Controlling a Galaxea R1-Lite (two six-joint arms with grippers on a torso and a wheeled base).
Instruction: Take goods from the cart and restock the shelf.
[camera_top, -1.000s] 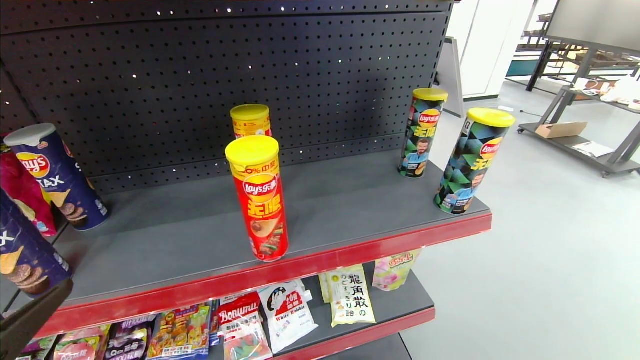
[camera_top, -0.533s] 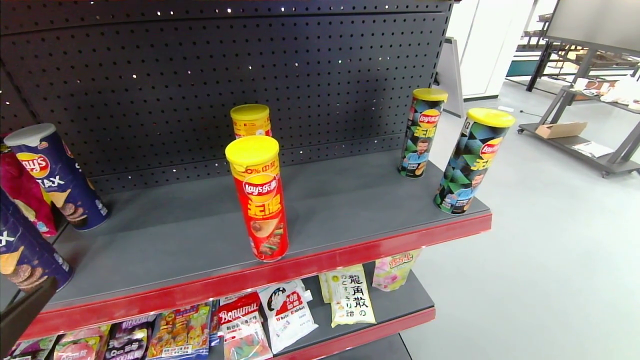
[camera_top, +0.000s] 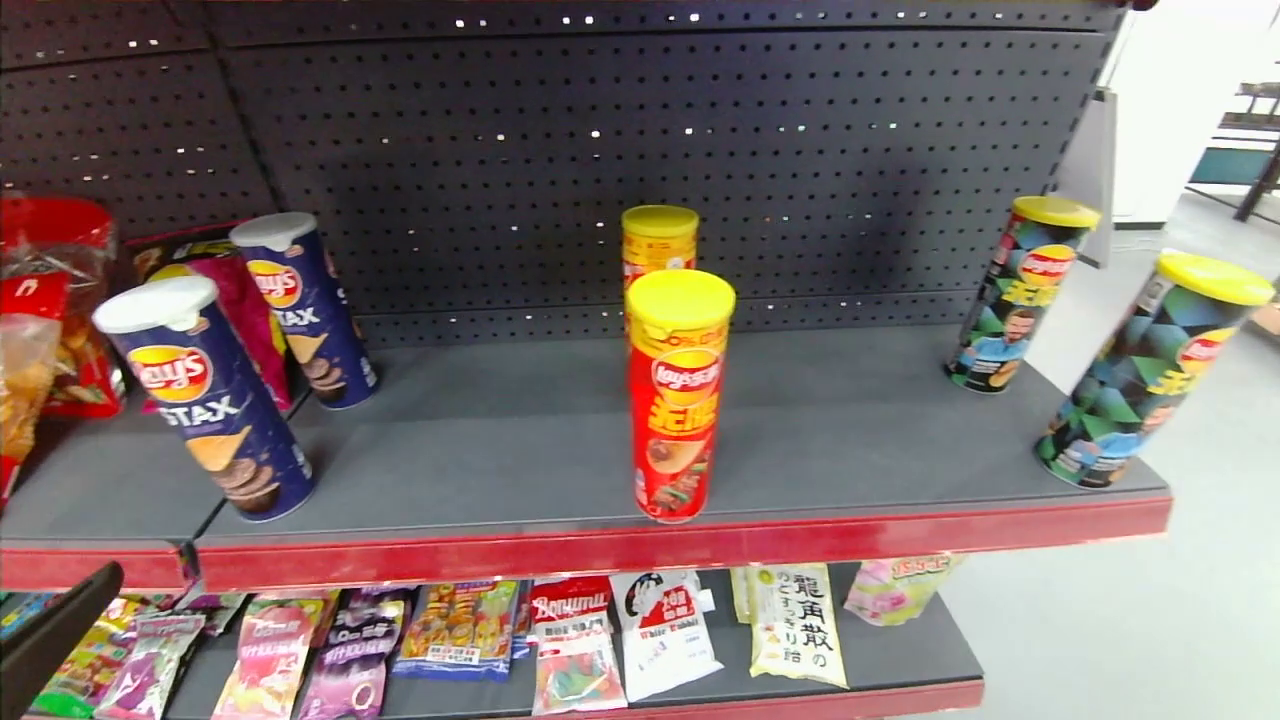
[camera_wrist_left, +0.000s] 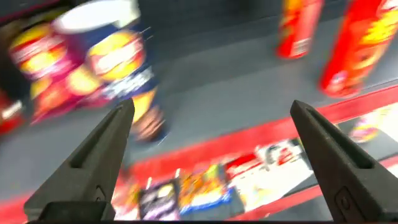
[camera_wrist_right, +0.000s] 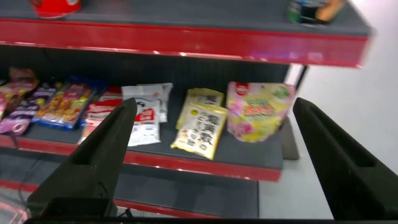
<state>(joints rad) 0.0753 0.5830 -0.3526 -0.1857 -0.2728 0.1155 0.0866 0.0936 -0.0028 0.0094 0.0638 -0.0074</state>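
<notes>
Head view, upper shelf (camera_top: 500, 440): bare deck lies between the blue cans (camera_top: 205, 395) at the left end and the red can (camera_top: 672, 400) at the front edge's middle, then on to the patterned cans (camera_top: 1150, 370) at the right end; all stand upright before the pegboard (camera_top: 600, 120).
Left wrist view, left gripper (camera_wrist_left: 211, 107): jaws spread, nothing held; aimed at the front edge between blue and red cans.
Right wrist view, right gripper (camera_wrist_right: 214, 102): jaws spread, nothing held; facing the bagged snacks (camera_wrist_right: 202, 127) on the lower shelf (camera_wrist_right: 186, 163).
Next move: goods must first be fetched; the left arm is judged nearer the bare deck.
Room: grey floor (camera_top: 1150, 620) past the right end.
</notes>
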